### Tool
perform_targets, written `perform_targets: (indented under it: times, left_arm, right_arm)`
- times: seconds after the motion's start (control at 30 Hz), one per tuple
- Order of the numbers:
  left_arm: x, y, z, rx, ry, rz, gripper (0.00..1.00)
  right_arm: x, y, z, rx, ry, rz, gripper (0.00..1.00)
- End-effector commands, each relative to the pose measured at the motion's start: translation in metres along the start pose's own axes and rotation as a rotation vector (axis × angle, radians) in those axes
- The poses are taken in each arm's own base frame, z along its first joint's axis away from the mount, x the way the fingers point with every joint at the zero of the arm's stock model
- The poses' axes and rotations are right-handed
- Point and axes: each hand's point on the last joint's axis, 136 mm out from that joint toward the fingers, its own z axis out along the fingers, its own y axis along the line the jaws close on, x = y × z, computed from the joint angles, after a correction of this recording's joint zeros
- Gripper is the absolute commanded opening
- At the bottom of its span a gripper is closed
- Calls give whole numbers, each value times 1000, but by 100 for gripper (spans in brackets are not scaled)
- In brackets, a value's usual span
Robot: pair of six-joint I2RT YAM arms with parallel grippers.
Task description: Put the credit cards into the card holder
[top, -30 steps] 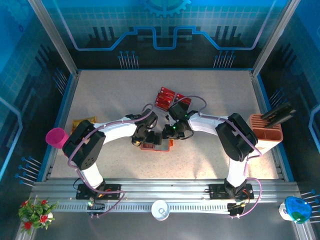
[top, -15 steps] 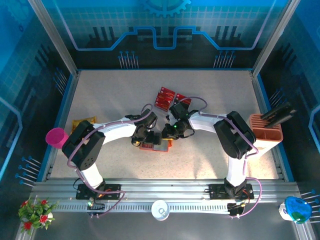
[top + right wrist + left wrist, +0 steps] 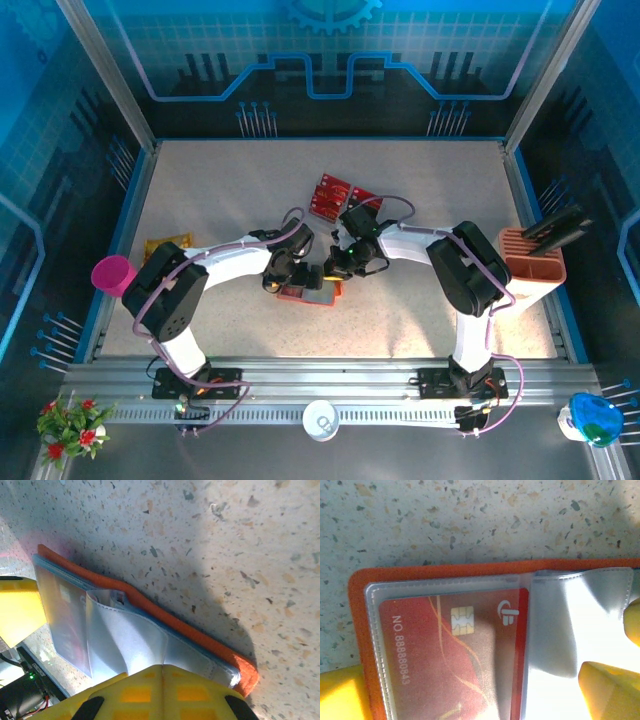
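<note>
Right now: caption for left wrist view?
Red credit card in a clear pocket of the card holder on a speckled table.

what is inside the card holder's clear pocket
One red credit card with a chip and pale number sits inside the card holder's clear pocket. The neighbouring sleeves are washed out by glare, so their contents cannot be told.
</note>
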Motion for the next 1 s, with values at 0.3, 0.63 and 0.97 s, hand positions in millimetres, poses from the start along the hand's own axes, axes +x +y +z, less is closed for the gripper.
perform_targets:
  times: [0.3,0.63,0.97]
  left_arm:
    - [-9,20,-25,-81,0,-18,99]
    - [-11,28,-26,-66,5,-23,99]
    - [-5,28,-15,-51,26,-30,99]
  right_arm:
    - [-24,31,-16,-102,-100,-65,0]
    - [-26,30,-22,-64,-108,-95,0]
    - [-19,23,-17,12,-86,-107,22]
